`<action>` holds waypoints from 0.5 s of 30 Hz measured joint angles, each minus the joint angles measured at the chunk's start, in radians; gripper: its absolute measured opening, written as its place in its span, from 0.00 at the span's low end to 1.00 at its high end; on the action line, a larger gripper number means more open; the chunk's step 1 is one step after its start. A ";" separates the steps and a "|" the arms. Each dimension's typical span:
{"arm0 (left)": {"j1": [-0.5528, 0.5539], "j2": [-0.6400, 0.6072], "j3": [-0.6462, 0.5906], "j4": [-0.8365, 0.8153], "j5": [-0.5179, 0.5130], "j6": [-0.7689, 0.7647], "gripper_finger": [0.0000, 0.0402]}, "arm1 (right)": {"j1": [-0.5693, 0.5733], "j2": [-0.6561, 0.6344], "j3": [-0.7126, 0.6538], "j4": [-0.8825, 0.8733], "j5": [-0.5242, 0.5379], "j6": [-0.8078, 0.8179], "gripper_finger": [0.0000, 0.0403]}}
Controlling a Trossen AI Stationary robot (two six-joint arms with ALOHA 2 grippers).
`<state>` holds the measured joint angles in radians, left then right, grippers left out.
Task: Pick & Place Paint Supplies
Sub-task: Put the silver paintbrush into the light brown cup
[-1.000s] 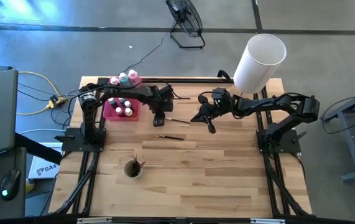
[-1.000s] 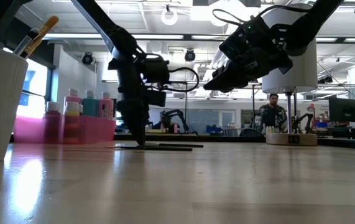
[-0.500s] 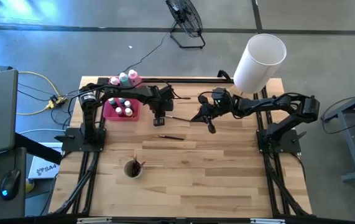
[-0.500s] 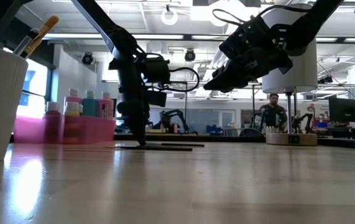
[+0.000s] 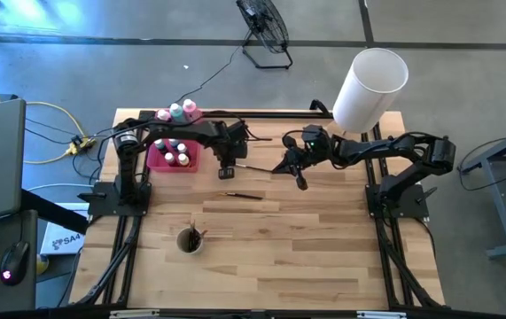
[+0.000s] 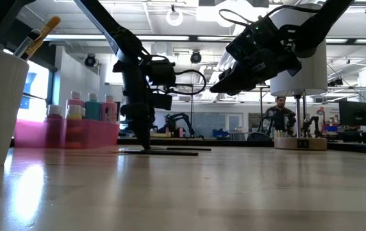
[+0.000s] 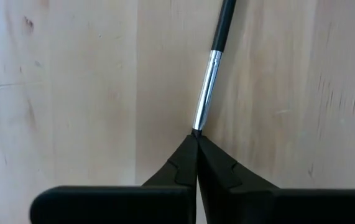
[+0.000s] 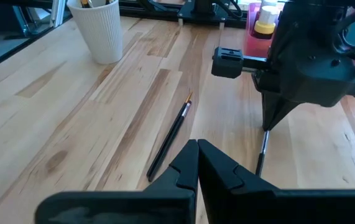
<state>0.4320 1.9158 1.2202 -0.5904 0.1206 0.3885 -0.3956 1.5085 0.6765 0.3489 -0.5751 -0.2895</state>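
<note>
Two brushes lie on the wooden worktop (image 5: 323, 257). One, a silver-ferruled brush (image 7: 207, 93), sits under the left gripper (image 5: 227, 174), whose jaws are pressed together with their tips at the brush's bristle end; the left wrist view does not settle whether the bristles are actually pinched. The other, a dark-handled brush (image 5: 243, 196), lies alone nearer the worktop's middle (its gold bristle tip shows best in the right wrist view).

Three squeeze bottles (image 5: 176, 112) stand in a row inside the pink tray (image 5: 159, 163), at its back: two pink and one teal, all white-capped. Inside the tray the paint pots (image 5: 175, 152) number about five from above, though the left arm crosses over part of the tray and may hide more.

One white ribbed cup (image 5: 190, 240) stands near the front of the worktop with brush handles poking out; their count is hard to make out.

The right gripper (image 5: 303, 182) hangs above the worktop to the right of the left gripper, jaws together, holding nothing. A white cylinder lampshade (image 5: 369, 89) stands at the far right corner.
</note>
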 joint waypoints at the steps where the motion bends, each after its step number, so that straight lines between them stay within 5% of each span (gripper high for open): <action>1: 0.000 0.001 0.010 -0.010 0.000 0.003 0.00 | 0.000 0.000 0.000 0.004 0.000 0.000 0.01; 15: 0.000 0.006 0.185 -0.157 -0.013 0.089 0.00 | 0.000 -0.172 0.000 -0.079 0.107 0.004 0.01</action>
<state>0.4320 1.9213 1.4049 -0.7473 0.1071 0.4771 -0.3954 1.3369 0.6762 0.2700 -0.4677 -0.2852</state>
